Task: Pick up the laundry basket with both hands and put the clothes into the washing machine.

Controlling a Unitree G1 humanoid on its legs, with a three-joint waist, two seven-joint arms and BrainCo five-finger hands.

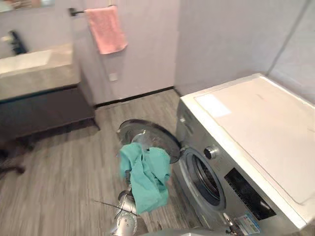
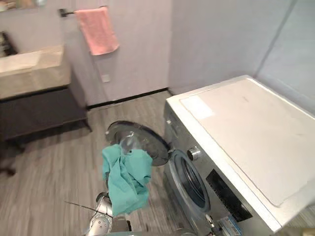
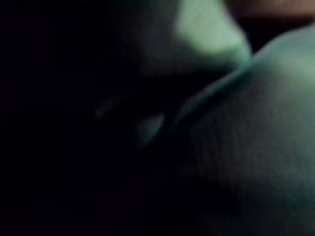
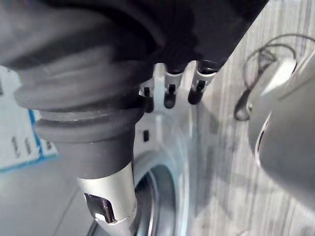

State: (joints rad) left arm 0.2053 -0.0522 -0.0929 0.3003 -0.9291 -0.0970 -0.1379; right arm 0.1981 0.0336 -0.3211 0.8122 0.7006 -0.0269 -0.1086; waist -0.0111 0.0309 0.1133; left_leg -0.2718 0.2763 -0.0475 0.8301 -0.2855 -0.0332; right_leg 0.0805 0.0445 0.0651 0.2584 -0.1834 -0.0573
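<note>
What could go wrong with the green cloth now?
The green cloth hangs loose in front of the open door, not yet inside the drum opening, so it might slip onto the floor. Its dangling end might also catch on the door instead of going in.

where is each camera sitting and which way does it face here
Left and right eye views: head, looking down at the silver front-loading washing machine and hanging teal cloth; left arm shows; same scene, slightly offset.
Left wrist view: close up on the teal cloth.
Right wrist view: along the right hand at the machine's porthole.
</note>
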